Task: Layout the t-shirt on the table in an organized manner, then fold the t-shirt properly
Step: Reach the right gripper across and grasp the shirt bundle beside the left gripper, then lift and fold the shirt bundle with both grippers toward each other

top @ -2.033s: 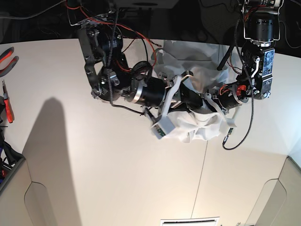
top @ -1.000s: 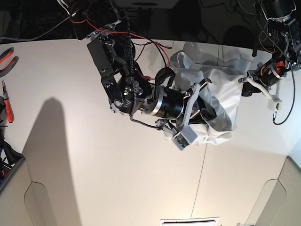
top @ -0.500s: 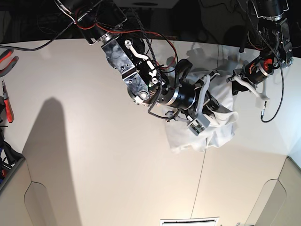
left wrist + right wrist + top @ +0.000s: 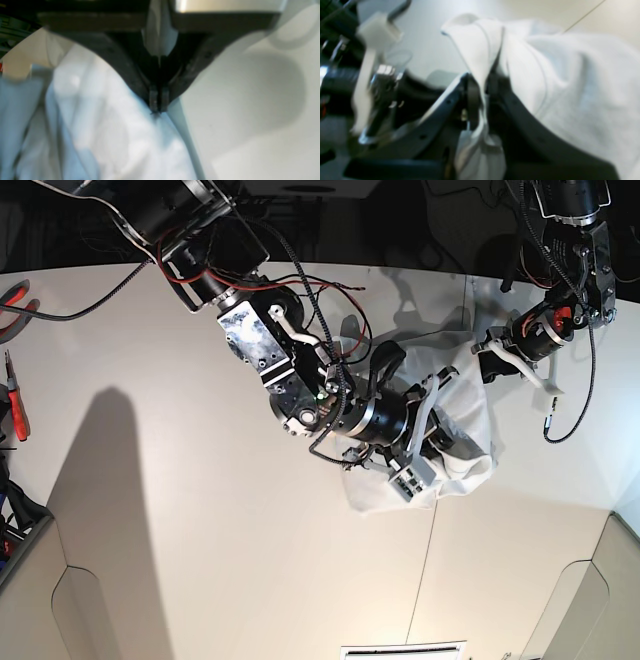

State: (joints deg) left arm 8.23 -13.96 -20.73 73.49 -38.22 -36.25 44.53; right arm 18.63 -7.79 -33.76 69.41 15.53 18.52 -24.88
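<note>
The white t-shirt point(image 4: 470, 405) hangs bunched between my two grippers above the far right part of the table point(image 4: 200, 530). My right gripper point(image 4: 448, 438) reaches in from the left and is shut on a fold of the t-shirt point(image 4: 570, 87); in the right wrist view the cloth is pinched between its fingers point(image 4: 473, 100). My left gripper point(image 4: 483, 352) sits at the shirt's upper right corner. In the left wrist view the left gripper point(image 4: 157, 108) is shut, with the t-shirt point(image 4: 112, 140) spreading down from its tips over the table point(image 4: 250, 100).
Red-handled tools point(image 4: 15, 310) lie at the table's left edge. A thin dark seam point(image 4: 428, 565) runs down the table below the shirt. A loose black cable point(image 4: 565, 415) dangles from the left arm. A white slotted panel point(image 4: 405, 650) sits at the near edge.
The grippers, close together on the bunched shirt two seconds ago, have drawn apart. The left one went up and right; the right arm swung rightward, and the shirt now stretches between them.
</note>
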